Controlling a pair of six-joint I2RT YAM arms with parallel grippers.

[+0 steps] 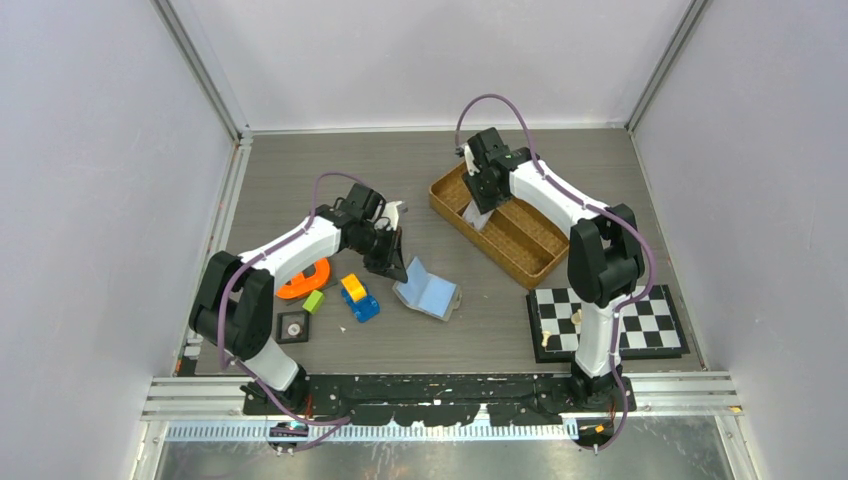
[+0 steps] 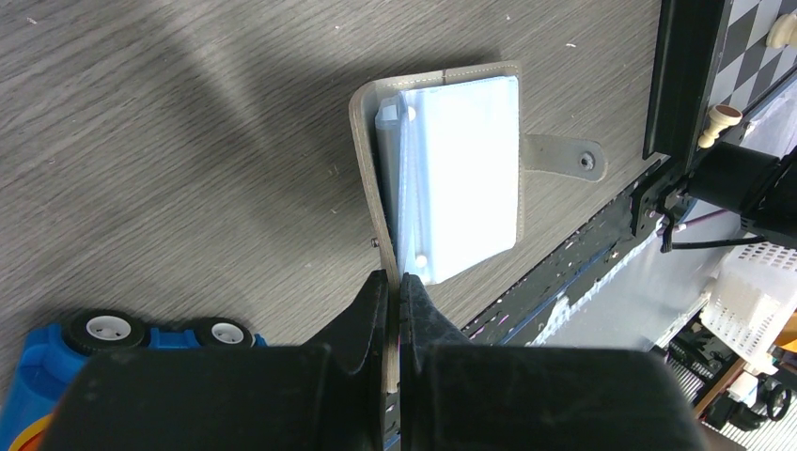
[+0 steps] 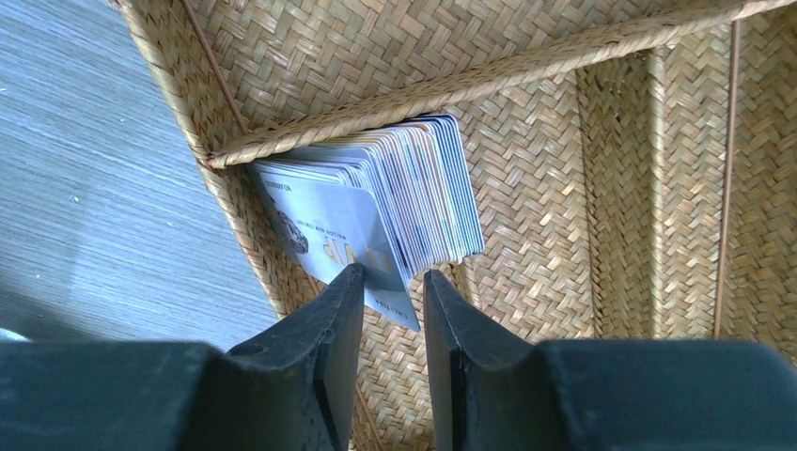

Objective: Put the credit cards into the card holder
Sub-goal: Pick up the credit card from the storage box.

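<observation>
The card holder lies open on the table, grey outside and light blue inside. In the left wrist view it shows its snap tab pointing right. My left gripper is shut on the edge of its grey cover, which stands upright; from above, this gripper is just left of the holder. The credit cards stand as a stack in a corner of the wicker basket. My right gripper is open, its jaws either side of the front card's lower corner.
The wicker basket sits at the back right with my right gripper inside it. A chessboard with pieces lies at the near right. A blue toy car, a green block, an orange object and a black dial tile lie at the left.
</observation>
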